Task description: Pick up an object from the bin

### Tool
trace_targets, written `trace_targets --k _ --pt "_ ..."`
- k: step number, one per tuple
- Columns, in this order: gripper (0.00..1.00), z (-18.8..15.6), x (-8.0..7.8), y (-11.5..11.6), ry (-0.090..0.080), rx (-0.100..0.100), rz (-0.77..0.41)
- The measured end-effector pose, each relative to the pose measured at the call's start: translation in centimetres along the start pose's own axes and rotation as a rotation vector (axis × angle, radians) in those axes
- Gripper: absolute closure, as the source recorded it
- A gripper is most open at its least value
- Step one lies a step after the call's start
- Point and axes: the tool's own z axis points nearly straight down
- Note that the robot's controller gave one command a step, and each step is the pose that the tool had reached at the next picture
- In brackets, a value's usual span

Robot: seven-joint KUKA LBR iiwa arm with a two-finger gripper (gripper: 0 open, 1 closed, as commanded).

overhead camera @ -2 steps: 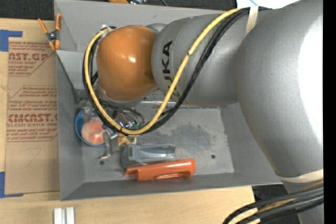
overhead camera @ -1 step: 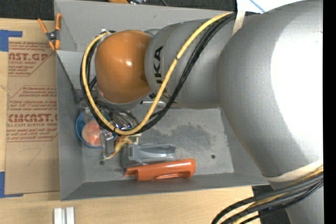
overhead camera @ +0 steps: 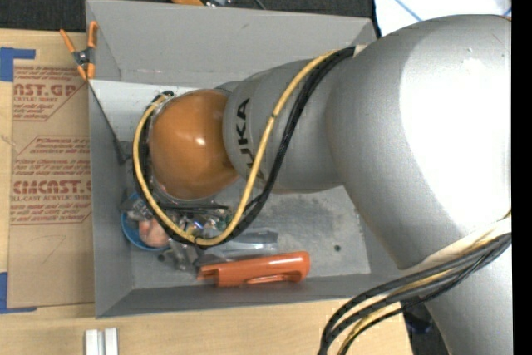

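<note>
My gripper [overhead camera: 193, 224] is low in the bin's front left part, mostly hidden under the arm's orange dome. Just in front of it lies an orange-handled tool [overhead camera: 262, 267], stretched along the bin's front wall with its dark tip [overhead camera: 179, 255] pointing left. Close to the gripper's left side sits a small blue round thing [overhead camera: 133, 229] with a pinkish piece [overhead camera: 151, 235] on it. Whether anything is held is hidden.
The arm reaches in from the right and covers the middle and right of the bin. A pale greyish piece [overhead camera: 259, 240] lies on the floor just behind the orange handle. Bare floor shows at the front right, near the wall.
</note>
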Motion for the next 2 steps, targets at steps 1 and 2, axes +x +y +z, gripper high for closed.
trace_targets --k 1,2 --pt "1.00 -0.14 -0.33 -0.26 -0.003 -0.004 0.392" --pt "1.00 -0.12 -0.33 -0.26 -0.002 -0.004 0.392"
